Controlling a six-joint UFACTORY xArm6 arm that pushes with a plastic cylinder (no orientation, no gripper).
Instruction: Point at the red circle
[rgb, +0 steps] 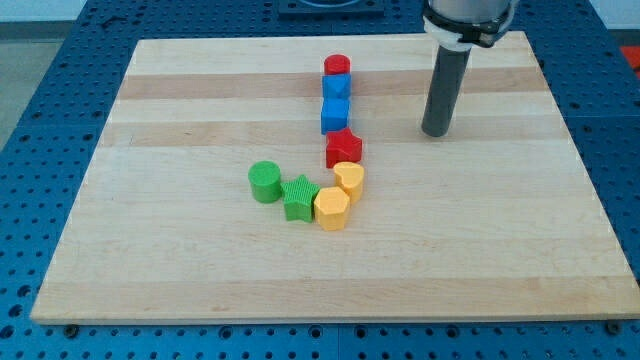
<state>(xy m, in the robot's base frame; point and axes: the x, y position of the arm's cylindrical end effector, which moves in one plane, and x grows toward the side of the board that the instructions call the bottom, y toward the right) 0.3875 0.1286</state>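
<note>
My tip (435, 132) on surface (200, 270), no gripper fitted; red circle (337, 66) up-left, blue blocks (335, 104) left, gap between clear.

Blocks are being held on the wooden board (200, 260) in a J-shaped chain. Red circle (337, 66) is being seated at the chain's top end, touching the blue block (337, 86) below it. A blue cube (335, 114) is being stacked under that, then red star (343, 148), then yellow heart (349, 181). Yellow hexagon (331, 209) is being placed lower left of the heart, green star (299, 198) left of it, green circle (265, 182) furthest left. My tip (435, 132) is being kept well apart, to the view's right of the blue cube.
</note>
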